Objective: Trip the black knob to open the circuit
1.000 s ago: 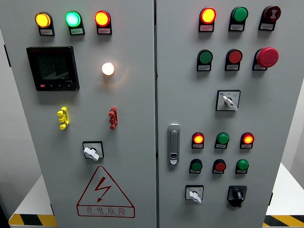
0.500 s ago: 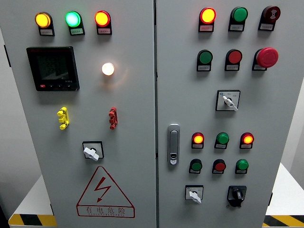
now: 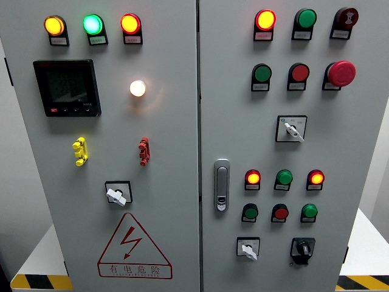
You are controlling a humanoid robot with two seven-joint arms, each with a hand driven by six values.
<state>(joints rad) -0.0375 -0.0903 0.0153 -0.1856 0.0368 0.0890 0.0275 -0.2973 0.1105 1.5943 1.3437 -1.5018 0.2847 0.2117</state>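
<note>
Grey cabinet door (image 3: 340,140) carries the black knob (image 3: 302,249) at lower right.

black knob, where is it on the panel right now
In the head view the black knob sits at the bottom right of the right door, just right of the white selector switch and below the green pushbutton.

The left cabinet door (image 3: 170,182) carries a red-outlined warning triangle (image 3: 130,243) with a lightning bolt, and beneath it, in a red frame, the Chinese characters 有电危险 (image 3: 135,268). A line of smaller print under those characters is too small to read. The small label plates (image 3: 98,40) under the lamps, buttons and selector switches, and the dark meter screen (image 3: 67,87), cannot be read either.
</note>
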